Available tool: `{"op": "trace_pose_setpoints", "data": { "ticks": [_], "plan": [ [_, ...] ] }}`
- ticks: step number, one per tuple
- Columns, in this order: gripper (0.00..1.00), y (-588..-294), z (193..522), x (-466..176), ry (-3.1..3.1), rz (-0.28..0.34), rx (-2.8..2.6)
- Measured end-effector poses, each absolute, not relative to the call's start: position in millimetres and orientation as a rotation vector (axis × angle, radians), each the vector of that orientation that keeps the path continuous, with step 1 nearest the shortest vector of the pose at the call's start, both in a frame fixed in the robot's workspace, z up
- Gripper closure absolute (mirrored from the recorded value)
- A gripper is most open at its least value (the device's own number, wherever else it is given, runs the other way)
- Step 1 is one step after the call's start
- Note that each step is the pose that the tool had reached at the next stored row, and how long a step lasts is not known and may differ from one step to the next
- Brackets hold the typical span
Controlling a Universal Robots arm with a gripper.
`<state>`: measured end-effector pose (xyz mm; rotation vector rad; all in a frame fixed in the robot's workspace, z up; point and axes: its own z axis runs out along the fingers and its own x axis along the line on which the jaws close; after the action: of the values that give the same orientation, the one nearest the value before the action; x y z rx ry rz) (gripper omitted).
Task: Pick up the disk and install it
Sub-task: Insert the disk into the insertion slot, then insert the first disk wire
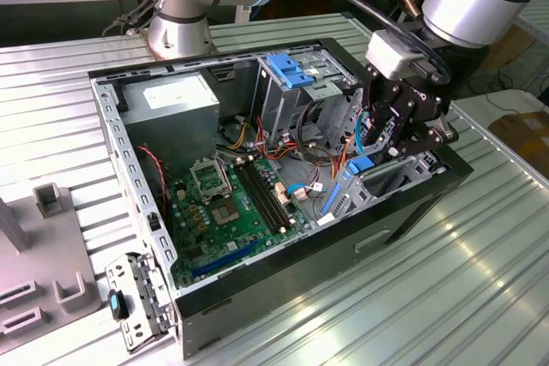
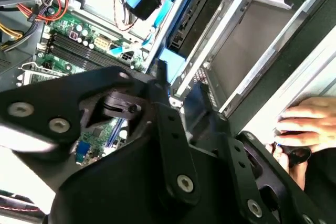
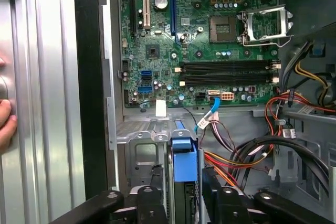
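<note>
The disk (image 3: pixel 184 163) stands on edge in the metal drive bay (image 1: pixel 399 179) at the corner of the open computer case on the exterior view's right. Its light-blue carrier (image 1: pixel 360 163) sticks out of the bay slot, and its dark body is mostly hidden by the bay walls. My gripper (image 3: pixel 185 190) reaches down from above, with one black finger (image 3: pixel 157 187) on each flat side of the disk, and is closing but not yet shut on it. In the second wrist view the gripper (image 2: pixel 176 85) straddles the blue carrier edge (image 2: pixel 170 56) beside the bay's grey sheet metal.
The green motherboard (image 1: pixel 232 203) lies on the case floor, with loose cables (image 3: pixel 252 150) close by the bay. An upright drive cage with a blue latch (image 1: pixel 292 70) and the power supply (image 1: pixel 176 105) stand at the back. A person's hand (image 2: pixel 310 119) rests on the table outside the case wall.
</note>
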<state>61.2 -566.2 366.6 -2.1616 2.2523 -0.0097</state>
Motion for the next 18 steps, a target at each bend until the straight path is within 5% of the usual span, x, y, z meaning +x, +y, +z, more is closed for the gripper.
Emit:
{"op": "trace_pose_setpoints", "data": {
  "ticks": [4, 18],
  "plan": [
    [0.89, -566, 364, 84, 2.252, -0.009, -2.162],
    [0.89, -566, 364, 112, 2.253, -0.011, -2.162]
  ]
}}
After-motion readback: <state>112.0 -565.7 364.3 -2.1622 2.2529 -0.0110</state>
